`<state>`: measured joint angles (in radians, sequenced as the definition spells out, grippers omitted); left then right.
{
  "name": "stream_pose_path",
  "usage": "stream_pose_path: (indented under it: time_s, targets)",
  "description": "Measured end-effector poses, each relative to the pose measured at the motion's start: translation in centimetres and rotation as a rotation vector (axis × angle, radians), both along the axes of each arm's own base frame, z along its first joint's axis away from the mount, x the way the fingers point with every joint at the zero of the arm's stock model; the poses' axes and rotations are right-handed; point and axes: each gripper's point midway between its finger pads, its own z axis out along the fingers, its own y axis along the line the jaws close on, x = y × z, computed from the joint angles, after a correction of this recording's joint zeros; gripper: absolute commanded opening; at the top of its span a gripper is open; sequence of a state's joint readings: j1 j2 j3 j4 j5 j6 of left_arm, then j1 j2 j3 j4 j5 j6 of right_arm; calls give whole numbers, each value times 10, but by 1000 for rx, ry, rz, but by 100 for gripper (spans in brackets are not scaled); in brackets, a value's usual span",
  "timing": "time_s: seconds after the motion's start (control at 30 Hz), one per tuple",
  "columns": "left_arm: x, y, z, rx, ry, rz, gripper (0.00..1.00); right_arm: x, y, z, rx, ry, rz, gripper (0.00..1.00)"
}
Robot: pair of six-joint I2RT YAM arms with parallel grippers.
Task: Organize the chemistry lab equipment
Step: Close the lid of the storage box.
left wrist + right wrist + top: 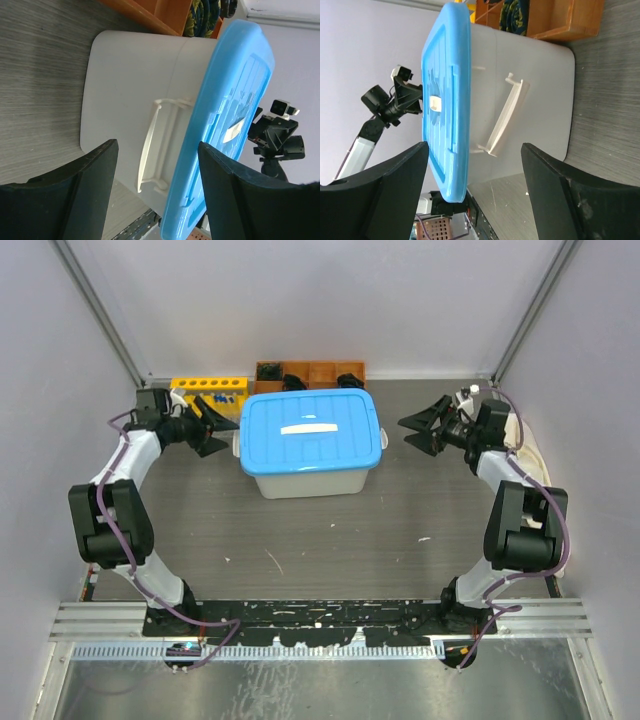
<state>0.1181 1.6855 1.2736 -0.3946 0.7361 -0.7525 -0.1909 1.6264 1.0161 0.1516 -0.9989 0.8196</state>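
Observation:
A white bin [310,478] with a blue lid [310,430] stands mid-table, closed. My left gripper [230,437] hangs open just left of it, touching nothing. In the left wrist view the left gripper [157,167] frames the bin's end handle [148,150] and the lid edge [227,125]. On the other side my right gripper [403,431] is open and apart from the bin; in the right wrist view the right gripper [475,170] faces the other handle [505,117]. The yellow tube rack [205,388] stands behind the left gripper, with blue caps in it. Other equipment is out of view.
A wooden compartment tray [312,370] with dark items sits against the back wall behind the bin. Something white [528,452] lies by the right wall beside the right arm. Grey walls close in both sides and the back.

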Motion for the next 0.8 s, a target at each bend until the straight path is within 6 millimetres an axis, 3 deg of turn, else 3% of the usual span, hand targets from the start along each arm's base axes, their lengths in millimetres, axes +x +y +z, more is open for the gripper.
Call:
stream_pose_path:
  time_s: [0.33, 0.53, 0.8]
  targets:
    - [-2, 6, 0, -51, -1, 32, 65, -18, 18, -7, 120, -12, 39, 82]
    - [1, 15, 2, -74, -3, 63, 65, -15, 26, -9, 143, -28, 59, 82]
    - [2, 15, 4, -88, -1, 68, 64, -8, 33, -31, 173, 26, 69, 82]
